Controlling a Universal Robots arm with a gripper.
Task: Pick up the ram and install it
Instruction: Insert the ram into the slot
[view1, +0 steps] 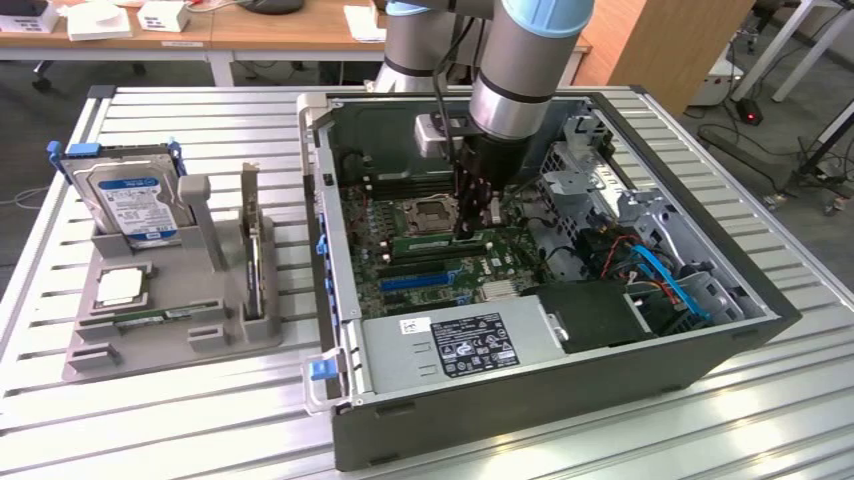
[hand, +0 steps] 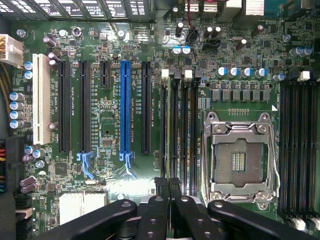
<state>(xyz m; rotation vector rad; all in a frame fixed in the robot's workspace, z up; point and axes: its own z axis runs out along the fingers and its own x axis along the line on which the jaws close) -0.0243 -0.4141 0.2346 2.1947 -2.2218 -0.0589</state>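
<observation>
Near left on the table, the gray holder (view1: 200, 345) has a thin green stick lying flat in its near tray. I take that for a second ram (view1: 158, 317), sitting well apart from the open computer case (view1: 534, 400). But by the look of it the pick-up is done, and the install is at least under way.

Further in, the arm reaches down into the case. The gripper (view1: 466, 234) hangs low over the motherboard (hand: 107, 130), just to the exterior view's right of the processor socket (view1: 434, 212).

From the wrist, the fingertips (hand: 161, 184) are pinched almost together, and I can't make out any stick between them. They're right at the end of the bank of dark memory slots (hand: 179, 130), between the blue card slot (hand: 125, 110) and the empty socket (hand: 239, 160). One of those slots has a green stick standing in it.

Back in the holder, the hard drive (view1: 134, 205) and the upright expansion card (view1: 250, 240) stand behind that second ram.
</observation>
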